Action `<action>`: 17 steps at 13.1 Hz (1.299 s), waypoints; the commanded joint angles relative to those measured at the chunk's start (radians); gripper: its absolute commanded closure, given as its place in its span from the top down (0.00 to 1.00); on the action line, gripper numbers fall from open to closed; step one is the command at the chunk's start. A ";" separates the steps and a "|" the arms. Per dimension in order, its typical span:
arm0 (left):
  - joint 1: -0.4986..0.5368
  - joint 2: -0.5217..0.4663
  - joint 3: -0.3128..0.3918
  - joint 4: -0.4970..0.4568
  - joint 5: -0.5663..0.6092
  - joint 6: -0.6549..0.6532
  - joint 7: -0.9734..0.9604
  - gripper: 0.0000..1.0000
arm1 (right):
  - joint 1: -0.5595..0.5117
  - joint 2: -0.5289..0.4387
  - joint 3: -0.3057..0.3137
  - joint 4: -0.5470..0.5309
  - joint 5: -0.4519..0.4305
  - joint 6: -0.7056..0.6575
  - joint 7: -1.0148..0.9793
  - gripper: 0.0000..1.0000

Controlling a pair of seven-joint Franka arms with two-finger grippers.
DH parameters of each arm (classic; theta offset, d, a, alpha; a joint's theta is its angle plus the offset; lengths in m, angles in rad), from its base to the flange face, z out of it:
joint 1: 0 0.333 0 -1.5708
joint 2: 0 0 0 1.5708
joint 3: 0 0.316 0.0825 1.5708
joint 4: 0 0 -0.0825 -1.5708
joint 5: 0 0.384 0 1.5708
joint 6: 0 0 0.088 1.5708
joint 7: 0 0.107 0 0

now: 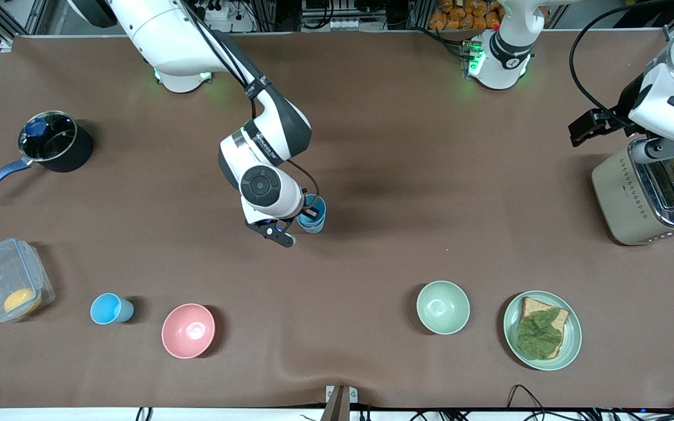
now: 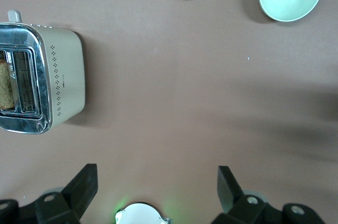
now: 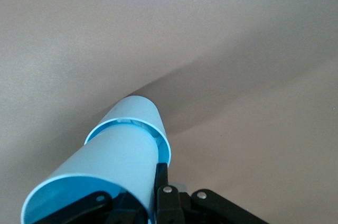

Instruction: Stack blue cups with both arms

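Cups: one blue cup (image 1: pixel 111 309) stands near the front camera between the lidded box (image 1: pixel 9 280) and pink bowl (image 1: pixel 188 330). Farther back, mid-table, the right gripper (image 1: pixel 305 215) pinches the rim of two nested cups (image 3: pixel 113 168). Left gripper (image 2: pixel 158 189) hangs spread over the toaster (image 1: pixel 647 196).

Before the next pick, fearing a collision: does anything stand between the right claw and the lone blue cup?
Nothing visible: bare table between the right claw and the lone blue cup; the pink bowl sits beside it.
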State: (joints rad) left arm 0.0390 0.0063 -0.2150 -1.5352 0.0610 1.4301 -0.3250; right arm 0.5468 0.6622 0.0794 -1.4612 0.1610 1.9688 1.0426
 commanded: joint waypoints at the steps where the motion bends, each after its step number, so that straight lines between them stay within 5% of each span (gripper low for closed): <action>1: 0.012 -0.025 -0.018 -0.020 -0.003 0.007 0.011 1.00 | 0.021 0.005 -0.009 -0.005 -0.006 0.019 0.048 0.59; 2: 0.013 -0.025 -0.024 -0.022 -0.004 0.007 0.011 1.00 | 0.028 0.005 -0.009 -0.005 -0.011 0.021 0.071 1.00; 7: 0.018 -0.025 -0.027 -0.019 -0.004 0.007 0.011 1.00 | -0.014 -0.070 -0.024 0.004 -0.037 -0.043 0.027 1.00; 17: 0.022 -0.031 -0.020 -0.014 -0.016 0.039 0.014 1.00 | -0.444 -0.377 -0.027 -0.007 -0.084 -0.455 -0.772 1.00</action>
State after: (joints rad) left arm 0.0474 0.0016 -0.2336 -1.5347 0.0610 1.4549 -0.3250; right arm 0.1775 0.3623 0.0303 -1.4262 0.1035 1.5375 0.3935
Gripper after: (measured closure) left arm 0.000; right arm 0.000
